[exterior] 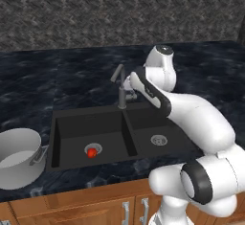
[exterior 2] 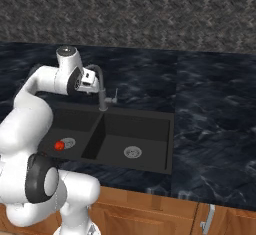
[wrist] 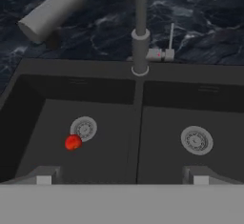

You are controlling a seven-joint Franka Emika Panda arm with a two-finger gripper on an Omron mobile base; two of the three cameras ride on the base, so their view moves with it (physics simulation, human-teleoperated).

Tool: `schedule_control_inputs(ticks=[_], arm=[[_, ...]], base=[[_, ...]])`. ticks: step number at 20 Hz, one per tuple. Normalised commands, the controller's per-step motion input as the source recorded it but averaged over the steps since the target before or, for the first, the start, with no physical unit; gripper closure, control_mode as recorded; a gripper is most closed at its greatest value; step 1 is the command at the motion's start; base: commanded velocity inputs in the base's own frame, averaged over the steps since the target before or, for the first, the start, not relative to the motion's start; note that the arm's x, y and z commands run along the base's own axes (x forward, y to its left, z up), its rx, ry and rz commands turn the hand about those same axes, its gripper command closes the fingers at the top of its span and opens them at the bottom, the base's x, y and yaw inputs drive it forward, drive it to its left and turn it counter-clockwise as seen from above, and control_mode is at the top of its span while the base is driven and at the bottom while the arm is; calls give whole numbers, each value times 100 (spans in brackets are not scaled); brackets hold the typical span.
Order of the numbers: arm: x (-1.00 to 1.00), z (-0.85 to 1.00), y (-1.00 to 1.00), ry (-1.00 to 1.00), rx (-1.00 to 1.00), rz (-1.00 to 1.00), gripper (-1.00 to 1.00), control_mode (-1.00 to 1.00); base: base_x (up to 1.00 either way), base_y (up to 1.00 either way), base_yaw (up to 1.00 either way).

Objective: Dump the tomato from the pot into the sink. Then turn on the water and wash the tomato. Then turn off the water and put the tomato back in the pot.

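Observation:
The tomato (exterior: 91,152) (exterior 2: 59,146) (wrist: 73,142), small and bright red, lies on the floor of the left basin of the black double sink (exterior: 88,122) (wrist: 136,137), touching the drain ring (wrist: 84,128). On the counter left of the sink stands the silver pot (exterior: 19,159), upright, with its visible interior pale and bare. My gripper (wrist: 121,178) (exterior 2: 91,80) hovers above the sink's middle, close to the faucet (exterior: 121,89) (wrist: 139,46), open and holding nothing. It looks down at both basins.
The faucet's spout (wrist: 57,8) swings out over the left basin. Its thin lever handle (wrist: 170,39) (exterior 2: 115,97) stands upright at the right of the faucet base. The right basin holds only its drain (wrist: 196,139). Dark marble counter surrounds the sink; wooden cabinets below.

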Motion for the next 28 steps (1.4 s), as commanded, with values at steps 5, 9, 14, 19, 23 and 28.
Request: schedule_control_inputs(ticks=[5,9,14,19,23,28], arm=[[-84,0,72,6,-5,0,-100,-100],[-65,-7,78,2,-6,0,-100,-100],[-12,-25,66,7,-5,0,-100,-100],[18,-47,58,18,-2,0,-100,-100],[28,-48,54,20,0,0,-100,-100],[38,-44,30,16,-3,0,-100,-100]], base=[[0,0,0],[0,0,0],[0,0,0],[0,0,0],[0,0,0],[0,0,0]])
